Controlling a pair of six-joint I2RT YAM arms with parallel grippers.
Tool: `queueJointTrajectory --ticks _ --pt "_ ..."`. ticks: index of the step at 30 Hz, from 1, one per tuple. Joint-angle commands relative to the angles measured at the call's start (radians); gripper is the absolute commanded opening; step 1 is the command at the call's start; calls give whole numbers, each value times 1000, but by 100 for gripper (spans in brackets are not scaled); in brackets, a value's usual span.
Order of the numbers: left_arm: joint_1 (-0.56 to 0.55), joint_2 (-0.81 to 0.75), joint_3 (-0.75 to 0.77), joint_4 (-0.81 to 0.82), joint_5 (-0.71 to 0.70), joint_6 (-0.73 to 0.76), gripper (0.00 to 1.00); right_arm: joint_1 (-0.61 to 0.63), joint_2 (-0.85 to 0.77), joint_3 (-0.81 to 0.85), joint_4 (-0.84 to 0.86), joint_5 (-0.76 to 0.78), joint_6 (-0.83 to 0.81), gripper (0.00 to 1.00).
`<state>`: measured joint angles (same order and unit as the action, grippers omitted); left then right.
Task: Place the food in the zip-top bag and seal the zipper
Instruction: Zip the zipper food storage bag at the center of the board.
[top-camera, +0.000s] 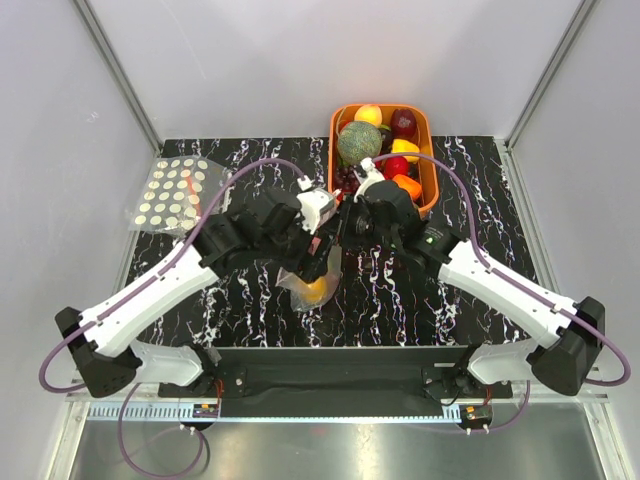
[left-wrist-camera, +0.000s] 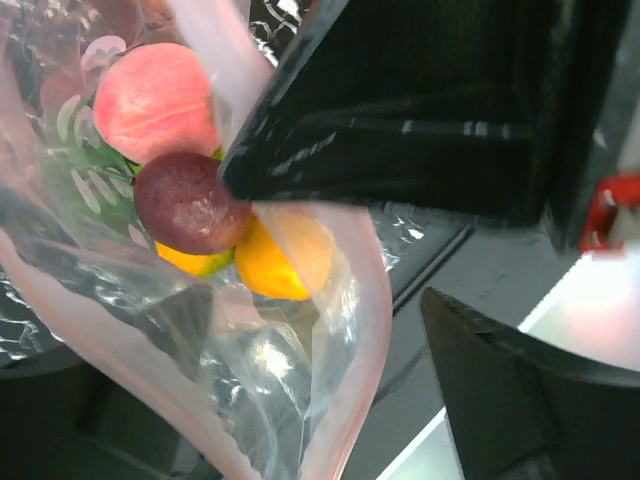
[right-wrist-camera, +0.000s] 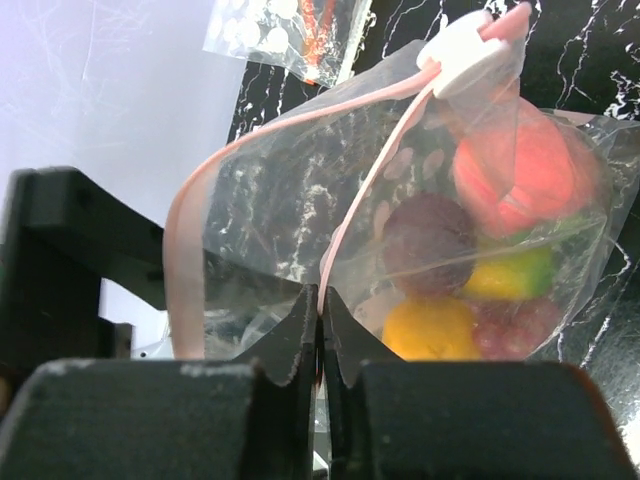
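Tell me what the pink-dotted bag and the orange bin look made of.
Zip-top bag: thin clear plastic film, glossy; it crinkles and the food shows through. Orange bin: probably moulded plastic, smooth uniform colour with rounded rim.

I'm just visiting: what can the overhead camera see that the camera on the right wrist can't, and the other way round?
Only the overhead view shows the orange basket of leftover food. Only the right wrist view shows the right arm's fingers pinched on the zipper, its white slider, and separate fruits inside, such as a pink peach and a dark purple fruit. Both show the zip-top bag, the second dotted bag and the black marbled table.
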<state>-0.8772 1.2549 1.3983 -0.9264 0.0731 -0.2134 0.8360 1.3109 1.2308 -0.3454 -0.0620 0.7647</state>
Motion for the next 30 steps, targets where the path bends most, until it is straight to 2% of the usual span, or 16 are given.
queueJointTrajectory --ticks 1,2,3,4,5,10,14,17,19,21,22,23,25,28,30 --pt "-17 47 42 -5 -119 37 75 9 7 65 29 19 27 13" --pt "-19 52 39 -11 -131 36 50 11 5 68 28 21 18 30" --pt "-19 57 31 -15 -156 28 29 9 2 70 25 21 9 38" --pt "-19 54 16 -15 -162 28 11 9 -8 70 22 39 -4 47" --pt "-20 51 7 -15 -167 25 0 9 -13 72 -1 56 -25 63" --pt "-11 -20 -38 12 -144 6 0 -1 -62 75 -53 175 -166 71" --pt "12 -46 -64 27 -49 20 0 -60 -104 43 -31 117 -286 70" --pt "33 -68 -81 40 14 23 0 -190 -154 -37 56 -63 -340 67" --pt "46 -83 -94 47 56 31 0 -289 -195 -112 130 -261 -382 67" --pt "50 -92 -102 55 106 54 0 -317 -202 -134 218 -394 -457 72" --pt "52 -103 -108 57 120 58 0 -319 -188 -139 232 -533 -561 77" --pt "52 -106 -110 60 138 72 0 -319 -180 -142 249 -591 -597 88" --pt "57 -118 -111 63 184 83 0 -318 -150 -142 247 -689 -700 90" --pt "61 -135 -111 69 240 98 0 -319 -124 -158 241 -708 -815 89" --pt "61 -152 -114 74 254 98 0 -322 -128 -189 296 -694 -831 89"
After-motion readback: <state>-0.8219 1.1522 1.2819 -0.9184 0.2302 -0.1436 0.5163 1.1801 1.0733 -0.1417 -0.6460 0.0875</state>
